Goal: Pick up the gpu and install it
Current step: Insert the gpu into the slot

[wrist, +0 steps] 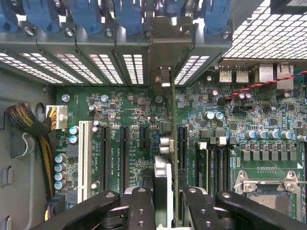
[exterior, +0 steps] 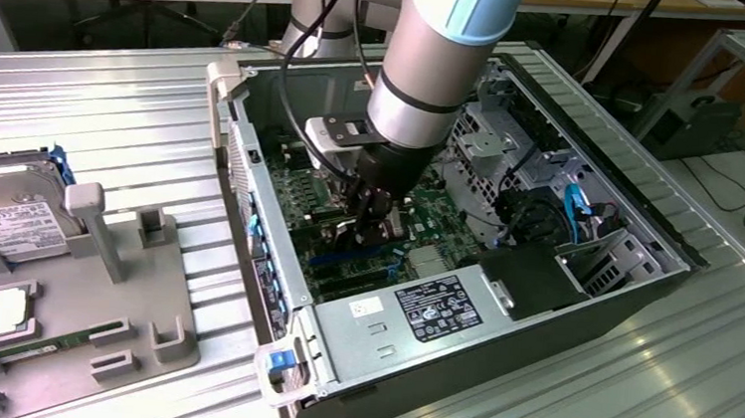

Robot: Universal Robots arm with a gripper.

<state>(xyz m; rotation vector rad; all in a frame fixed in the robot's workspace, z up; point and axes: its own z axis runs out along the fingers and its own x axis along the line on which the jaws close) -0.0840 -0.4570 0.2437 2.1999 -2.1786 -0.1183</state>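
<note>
- One gripper point(exterior: 368, 231) reached down into the open computer case point(exterior: 649, 246), its jaws pinching the gpu point(wrist: 164, 179) by both faces.
- We saw the gpu standing on edge over the motherboard point(wrist: 120, 120), just beside a black slot point(wrist: 183, 148), bracket end toward the case's vented rear wall.
- We could not tell whether it was seated.
- A hard drive point(exterior: 6, 215) lay on the gray fixture point(exterior: 137, 325) near the table's point(exterior: 113, 119) edge, outside the case.

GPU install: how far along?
Done: the gpu is picked up and inside the open case. In hand: the claw grips it edge-on over the motherboard, bracket end toward the rear slot openings. Left: full seating isn't evident; claw not yet released.
</note>
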